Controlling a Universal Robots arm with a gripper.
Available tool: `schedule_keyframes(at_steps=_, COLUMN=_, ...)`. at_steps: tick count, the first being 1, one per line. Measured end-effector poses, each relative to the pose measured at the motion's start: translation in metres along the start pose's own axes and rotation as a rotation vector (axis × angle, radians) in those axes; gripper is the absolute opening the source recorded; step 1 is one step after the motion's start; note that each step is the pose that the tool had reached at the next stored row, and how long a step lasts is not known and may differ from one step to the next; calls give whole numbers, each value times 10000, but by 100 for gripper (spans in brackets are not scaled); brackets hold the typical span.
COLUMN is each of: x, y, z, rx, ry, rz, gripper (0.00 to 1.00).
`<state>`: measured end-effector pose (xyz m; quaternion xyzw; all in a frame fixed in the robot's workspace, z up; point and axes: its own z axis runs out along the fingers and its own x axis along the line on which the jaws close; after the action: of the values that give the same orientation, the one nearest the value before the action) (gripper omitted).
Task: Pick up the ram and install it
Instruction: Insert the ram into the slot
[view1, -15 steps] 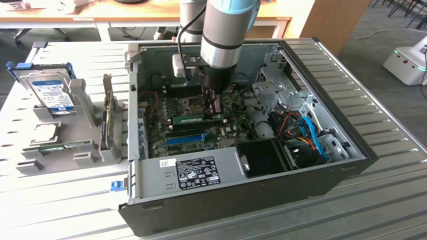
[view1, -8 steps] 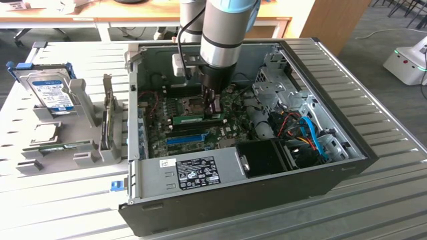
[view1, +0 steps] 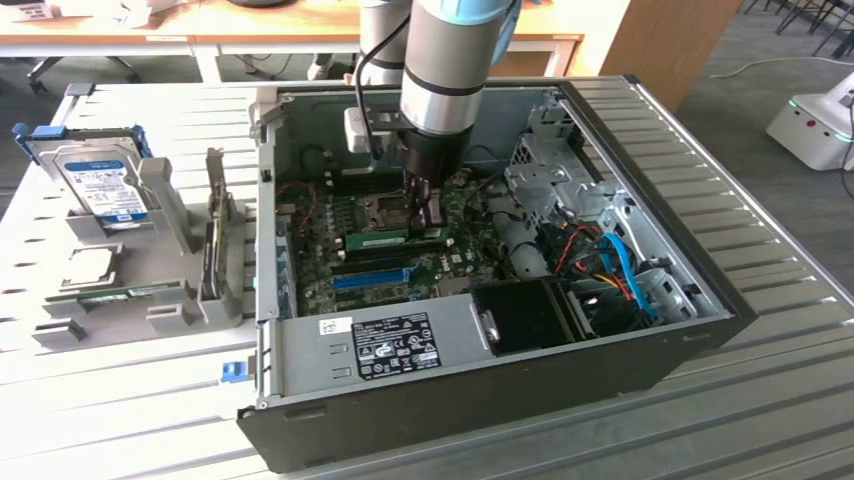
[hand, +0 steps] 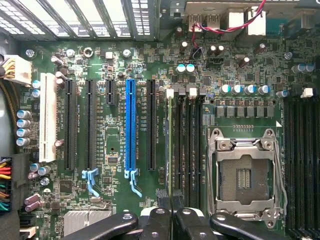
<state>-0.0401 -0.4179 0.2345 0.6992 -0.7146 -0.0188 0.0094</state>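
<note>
ram (hand: 170, 145): I see only its thin edge; label and chips hidden.
gripper (hand: 172, 202): body cut off by picture edge.
sticker (view1: 394, 345): print too small.

Green ram (view1: 380, 238), blue slot (hand: 131, 125), green motherboard (hand: 117, 145)

Thin green ram (hand: 170, 150), edge-on, upright

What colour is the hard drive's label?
The label is blue and white; exterior view shows it best.
</note>
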Motion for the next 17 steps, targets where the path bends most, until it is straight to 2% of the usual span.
schedule_keyframes(at_steps=17, x=-27, y=-1, z=40, rx=0, ry=-1, rz=-1, gripper=12)
